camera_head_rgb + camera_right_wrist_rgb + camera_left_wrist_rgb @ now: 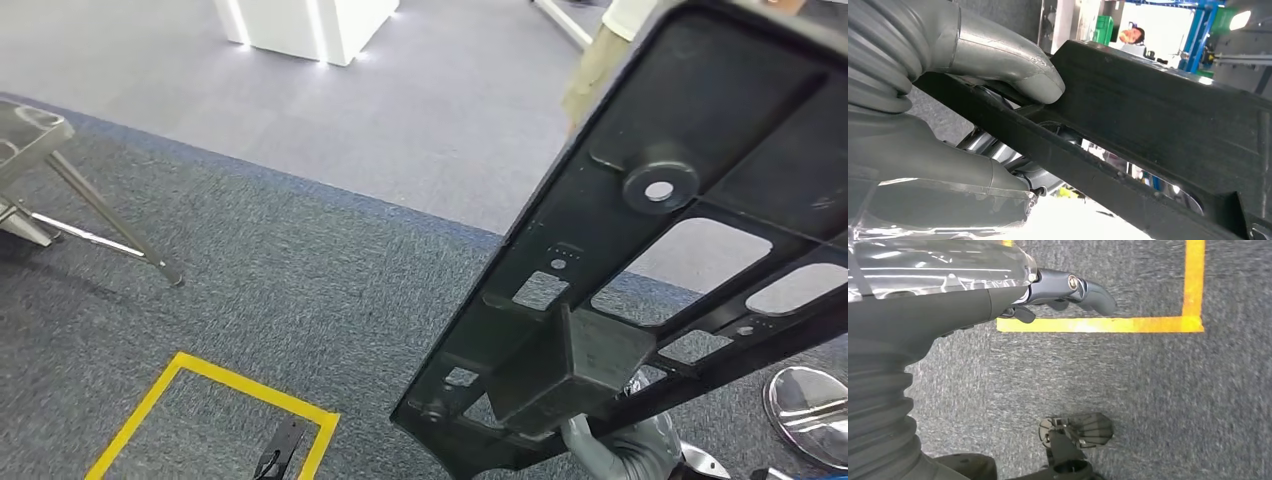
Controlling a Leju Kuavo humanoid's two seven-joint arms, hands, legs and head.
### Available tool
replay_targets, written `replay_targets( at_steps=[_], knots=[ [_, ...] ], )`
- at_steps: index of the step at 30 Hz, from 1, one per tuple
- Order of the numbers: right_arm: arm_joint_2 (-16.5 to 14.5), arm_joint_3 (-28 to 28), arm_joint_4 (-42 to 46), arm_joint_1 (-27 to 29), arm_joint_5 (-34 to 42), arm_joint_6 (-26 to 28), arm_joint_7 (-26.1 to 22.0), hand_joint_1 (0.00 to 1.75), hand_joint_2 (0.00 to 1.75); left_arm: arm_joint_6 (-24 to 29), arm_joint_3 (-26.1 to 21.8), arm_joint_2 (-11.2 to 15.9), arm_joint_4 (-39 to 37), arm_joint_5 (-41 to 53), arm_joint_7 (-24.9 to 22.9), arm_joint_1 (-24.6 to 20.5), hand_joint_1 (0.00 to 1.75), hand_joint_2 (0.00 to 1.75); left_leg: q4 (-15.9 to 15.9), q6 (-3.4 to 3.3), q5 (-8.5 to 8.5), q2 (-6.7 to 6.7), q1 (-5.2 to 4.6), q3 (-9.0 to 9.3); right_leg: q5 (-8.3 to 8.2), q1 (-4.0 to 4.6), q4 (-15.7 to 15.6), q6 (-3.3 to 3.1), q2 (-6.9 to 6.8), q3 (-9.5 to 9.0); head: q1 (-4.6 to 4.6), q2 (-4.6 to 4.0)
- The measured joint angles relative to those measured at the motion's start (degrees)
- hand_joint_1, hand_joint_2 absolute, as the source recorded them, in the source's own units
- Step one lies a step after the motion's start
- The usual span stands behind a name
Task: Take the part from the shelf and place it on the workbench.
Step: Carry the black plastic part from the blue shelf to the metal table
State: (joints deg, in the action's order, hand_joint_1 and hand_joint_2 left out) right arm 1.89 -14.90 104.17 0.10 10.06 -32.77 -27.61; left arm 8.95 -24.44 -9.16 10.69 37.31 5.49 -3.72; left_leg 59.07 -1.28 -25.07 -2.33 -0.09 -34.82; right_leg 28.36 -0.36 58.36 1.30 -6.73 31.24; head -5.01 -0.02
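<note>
The part [640,250] is a large black plastic frame with cut-out windows and a round boss. It runs tilted from the lower middle to the top right of the head view, above the carpet. My right hand [625,445] grips it from below at its lower end. In the right wrist view my grey thumb [998,65] presses on top of a bar of the part [1158,105] while the fingers wrap beneath. My left hand [1063,290] hangs over the carpet holding nothing, its thumb sticking out.
A yellow tape square [200,400] marks the grey carpet, and its corner [1148,324] lies under my left hand. Metal stand legs [100,220] are at the left, a lit white block [300,25] is far ahead, a chrome disc base [810,400] is at the right. A person [600,60] stands behind the part.
</note>
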Motion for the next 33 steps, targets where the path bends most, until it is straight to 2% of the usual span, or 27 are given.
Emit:
replay_targets(
  at_steps=[1,2,4,5,6,7,8,9,11,12,13,15,16,17,19,21,22,23,24,26,27,28,30,31,33],
  knots=[
    [0.0,0.1,0.0,-0.2,0.0,0.0,0.0,1.75,1.75,0.0,0.0,0.0,0.0,0.2,-0.1,0.0,0.00,1.75,-0.3,-0.40,0.18,0.65,0.08,0.13,0.43,-0.13,0.4,0.31,0.70,0.04,0.01,0.00],
    [0.0,0.3,-0.1,-0.4,0.1,0.0,0.0,1.75,1.75,-0.1,0.0,0.0,0.0,0.3,-0.3,-0.2,0.00,1.75,-0.6,-0.80,0.37,1.27,0.19,0.27,1.36,-0.28,1.8,0.55,2.00,0.57,0.03,0.00],
    [0.0,0.8,-0.2,-0.6,0.2,-0.1,-0.1,1.75,1.75,-0.2,0.0,0.0,0.0,0.4,-0.4,-0.6,0.00,1.75,-0.8,-1.33,0.56,2.56,0.22,0.41,4.58,-0.45,8.1,0.76,5.26,3.65,0.08,0.00],
    [0.0,1.1,-0.4,-0.6,0.3,-0.2,-0.1,1.75,1.75,-0.2,0.0,0.0,0.0,0.4,-0.4,-0.8,0.00,1.75,-0.8,-1.46,0.57,3.26,0.15,0.40,6.11,-0.45,11.9,0.80,6.09,5.80,0.09,0.00],
    [0.1,1.3,-0.6,-0.6,0.3,-0.2,-0.1,1.75,1.75,-0.3,0.0,0.0,0.0,0.4,-0.4,-0.9,0.00,1.75,-0.8,-1.52,0.55,4.04,0.08,0.42,6.81,-0.44,14.9,0.83,6.46,7.63,0.09,0.00],
    [0.1,1.5,-0.8,-0.6,0.3,-0.3,-0.1,1.75,1.75,-0.3,0.0,0.0,0.0,0.4,-0.5,-0.9,0.00,1.75,-0.7,-1.54,0.53,4.82,0.02,0.47,6.35,-0.44,15.9,0.80,6.62,8.62,0.09,0.00],
    [0.2,1.7,-0.9,-0.6,0.3,-0.3,-0.1,1.75,1.75,-0.3,0.0,0.0,0.0,0.4,-0.5,-0.9,0.00,1.75,-0.7,-1.51,0.51,5.63,0.00,0.54,4.76,-0.45,14.8,0.71,6.76,8.52,0.09,0.00],
    [0.2,1.8,-1.0,-0.7,0.4,-0.4,-0.1,1.75,1.75,-0.3,0.0,0.0,0.0,0.4,-0.5,-0.9,0.00,1.75,-0.6,-1.44,0.45,6.44,0.01,0.63,2.38,-0.47,11.7,0.56,7.18,7.41,0.09,0.00],
    [0.3,1.8,-1.2,-1.1,0.6,-0.8,-0.1,1.75,1.75,-0.3,0.0,-0.1,0.0,0.3,-0.5,-1.0,0.00,1.75,-0.3,-1.11,0.28,7.86,0.04,0.54,-1.44,-0.66,4.2,0.26,9.94,4.47,0.08,0.00],
    [0.3,1.8,-1.4,-1.3,0.8,-1.0,-0.1,1.75,1.75,-0.3,0.0,-0.1,0.0,0.2,-0.5,-1.0,0.00,1.75,-0.2,-0.83,0.25,8.49,0.09,0.37,-2.30,-0.69,1.8,0.16,11.06,3.52,0.08,0.00],
    [0.4,1.8,-1.7,-1.6,1.1,-1.3,-0.1,1.75,1.75,-0.2,0.0,-0.1,0.0,0.0,-0.5,-1.0,0.00,1.75,-0.2,-0.48,0.25,9.09,0.18,0.16,-2.41,-0.64,0.7,0.02,11.75,3.14,0.08,0.00],
    [0.4,1.8,-2.2,-2.4,1.5,-1.7,-0.1,1.75,1.75,0.0,-0.1,-0.1,0.0,-0.4,-0.5,-0.7,0.00,1.75,-0.3,0.30,0.34,10.08,0.35,-0.11,-2.49,-0.58,0.3,-0.46,10.67,2.88,0.08,0.00],
    [0.4,1.8,-2.4,-2.9,1.6,-1.9,0.0,1.75,1.75,0.1,-0.1,-0.1,0.0,-0.5,-0.5,-0.5,0.00,1.75,0.0,0.60,0.10,9.46,0.31,-0.25,-2.58,-0.64,-0.1,-0.81,10.01,2.63,0.07,0.00],
    [0.3,1.8,-2.7,-3.4,1.8,-2.1,0.0,1.75,1.75,0.2,-0.2,-0.1,0.0,-0.7,-0.5,-0.5,0.00,1.75,1.1,0.86,-0.66,8.13,0.22,-0.76,-2.66,-0.72,-0.4,-1.18,9.23,2.36,0.03,0.00],
    [0.3,1.7,-3.1,-3.9,2.1,-2.3,0.0,1.75,1.75,0.3,-0.2,-0.1,0.0,-0.7,-0.4,-0.5,0.00,1.75,6.8,1.29,-3.82,4.60,0.21,-3.38,-2.57,-0.61,-0.8,-1.75,7.46,1.90,-0.04,0.00],
    [0.3,1.7,-3.5,-4.2,2.2,-2.4,0.1,1.75,1.75,0.3,-0.3,-0.1,0.0,-0.8,-0.3,-0.5,0.00,1.75,13.9,1.74,-6.77,3.16,0.55,-6.99,-2.33,-0.41,-0.7,-1.99,5.63,1.76,-0.07,0.00],
    [0.3,1.7,-3.8,-4.2,2.2,-2.5,0.1,1.75,1.75,0.3,-0.3,-0.1,0.0,-0.8,-0.3,-0.4,0.00,1.75,15.4,1.92,-6.89,2.91,0.71,-7.80,-2.21,-0.37,-0.7,-1.97,4.78,1.70,-0.07,0.00],
    [0.3,1.7,-4.0,-4.3,2.3,-2.6,0.1,1.75,1.75,0.3,-0.4,-0.1,0.0,-0.8,-0.3,-0.3,0.00,1.75,14.7,2.07,-5.96,2.66,0.84,-7.49,-2.09,-0.37,-0.7,-1.87,4.00,1.62,-0.07,0.00],
    [0.3,1.7,-4.2,-4.5,2.3,-2.6,0.1,1.75,1.75,0.4,-0.4,-0.1,0.0,-0.8,-0.2,-0.2,0.00,1.75,11.8,2.13,-4.17,2.22,0.92,-5.95,-1.93,-0.39,-0.7,-1.72,3.27,1.45,-0.07,0.00],
    [0.3,1.7,-4.4,-4.7,2.3,-2.7,0.2,1.75,1.75,0.4,-0.6,-0.1,0.0,-0.8,-0.1,-0.2,0.00,1.75,3.8,1.85,-0.94,0.20,0.75,-1.67,-1.55,-0.25,-0.6,-1.23,2.01,1.02,-0.07,0.00],
    [0.3,1.7,-4.5,-4.9,2.3,-2.7,0.2,1.75,1.75,0.5,-0.6,-0.1,0.0,-0.8,-0.1,-0.2,0.00,1.75,1.1,1.48,-0.16,-0.51,0.57,-0.26,-1.39,-0.13,-0.6,-0.95,1.50,0.85,-0.07,0.00],
    [0.3,1.7,-4.6,-5.0,2.4,-2.7,0.2,1.75,1.75,0.5,-0.7,-0.1,0.0,-0.8,0.0,-0.2,0.00,1.75,-0.2,1.08,-0.01,-0.85,0.33,0.32,-1.29,0.00,-0.5,-0.66,1.03,0.74,-0.06,0.00],
    [0.2,1.6,-4.8,-5.3,2.4,-2.8,0.3,1.75,1.75,0.5,-0.8,0.0,0.0,-0.8,0.0,0.0,0.00,1.75,-0.5,0.22,0.00,0.17,0.07,0.24,-1.20,0.01,-0.7,-0.02,0.11,0.52,-0.06,0.00],
    [0.2,1.6,-4.8,-5.4,2.4,-2.8,0.3,1.75,1.75,0.5,-0.9,0.0,0.0,-0.9,0.0,0.1,0.00,1.75,-0.7,-0.15,0.12,0.76,0.09,0.38,-0.94,-0.13,-0.5,0.34,0.36,0.39,-0.05,0.00],
    [0.2,1.5,-4.9,-5.7,2.5,-2.8,0.3,1.75,1.75,0.6,-1.0,0.0,0.0,-1.0,0.0,0.1,0.00,1.75,-1.3,-0.95,0.43,1.86,0.33,0.79,1.03,-0.44,2.4,0.87,2.87,1.47,-0.03,0.00]
  ],
)
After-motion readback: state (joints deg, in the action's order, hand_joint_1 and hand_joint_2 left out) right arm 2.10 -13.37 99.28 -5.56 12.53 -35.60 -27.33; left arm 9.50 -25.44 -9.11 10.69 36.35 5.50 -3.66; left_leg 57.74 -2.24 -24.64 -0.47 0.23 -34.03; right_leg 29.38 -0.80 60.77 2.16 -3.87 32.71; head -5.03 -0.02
